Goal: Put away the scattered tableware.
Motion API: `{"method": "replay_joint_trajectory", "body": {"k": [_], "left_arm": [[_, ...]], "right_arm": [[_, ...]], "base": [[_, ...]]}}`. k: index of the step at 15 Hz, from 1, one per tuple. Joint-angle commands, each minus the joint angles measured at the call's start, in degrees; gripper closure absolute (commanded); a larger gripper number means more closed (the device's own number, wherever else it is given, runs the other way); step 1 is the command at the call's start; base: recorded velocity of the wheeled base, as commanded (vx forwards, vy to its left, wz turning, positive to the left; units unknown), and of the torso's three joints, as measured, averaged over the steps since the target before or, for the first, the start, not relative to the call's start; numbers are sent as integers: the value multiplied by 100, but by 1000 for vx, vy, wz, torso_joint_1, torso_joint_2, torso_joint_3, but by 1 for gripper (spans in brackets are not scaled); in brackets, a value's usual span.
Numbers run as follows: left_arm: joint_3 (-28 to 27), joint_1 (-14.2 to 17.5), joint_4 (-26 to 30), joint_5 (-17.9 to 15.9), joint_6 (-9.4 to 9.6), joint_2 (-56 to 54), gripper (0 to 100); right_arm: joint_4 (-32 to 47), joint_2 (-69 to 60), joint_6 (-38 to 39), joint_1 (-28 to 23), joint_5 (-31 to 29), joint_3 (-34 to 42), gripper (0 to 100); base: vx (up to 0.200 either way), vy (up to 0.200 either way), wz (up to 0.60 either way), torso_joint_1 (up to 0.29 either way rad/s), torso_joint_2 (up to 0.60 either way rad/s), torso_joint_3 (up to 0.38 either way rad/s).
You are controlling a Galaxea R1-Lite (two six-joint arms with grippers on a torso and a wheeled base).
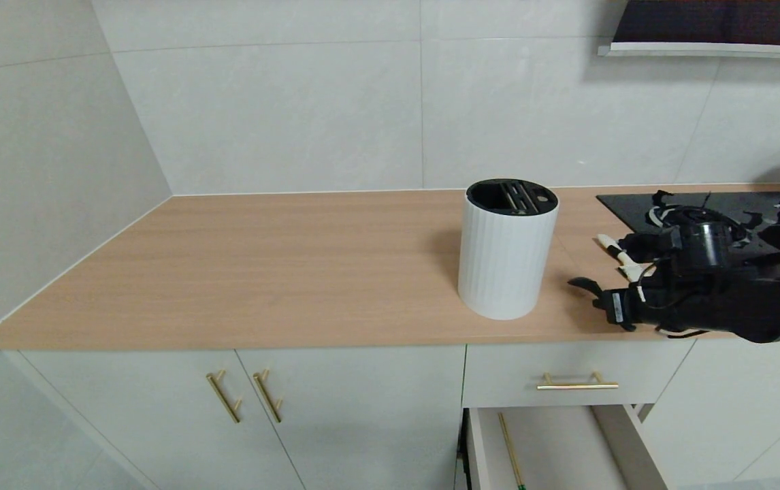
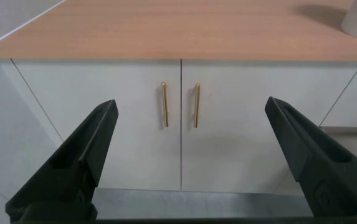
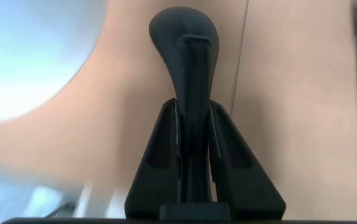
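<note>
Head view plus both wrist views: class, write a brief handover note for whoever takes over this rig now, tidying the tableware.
Left gripper: open, empty, facing the cabinet doors under the countertop.
Right gripper: closed on a dark handle, above the countertop beside the white utensil holder.
A white-handled utensil lies on the countertop by the hob; a chopstick lies in the open drawer.
Still to do: put the utensil away.

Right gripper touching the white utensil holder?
Apart. The head view shows a strip of bare countertop between the right gripper and the utensil holder.
</note>
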Motion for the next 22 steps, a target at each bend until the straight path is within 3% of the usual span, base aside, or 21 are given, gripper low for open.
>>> {"method": "replay_joint_trajectory", "body": {"k": [1,3,7,13,22], "left_arm": [[0,2,-4,1,-2,0,0],[0,2,-4,1,-2,0,0],[0,2,-4,1,-2,0,0],[0,2,-4,1,-2,0,0],[0,2,-4,1,-2,0,0]], "right_arm": [[85,-1094,113,65,-11,946,100],[-64,-1701,104,101,6,1930,100],[-767,-2122,131,461,-2,3187,100],[-2165,-1331,104,733,-134,3969,100],[-2657,-743,87,725,-169,4092,100]], "base": [[0,0,0,0,0,0],[0,0,0,0,0,0],[0,0,0,0,0,0],[0,0,0,-28,62,42],[0,0,0,-208,483,277]]}}
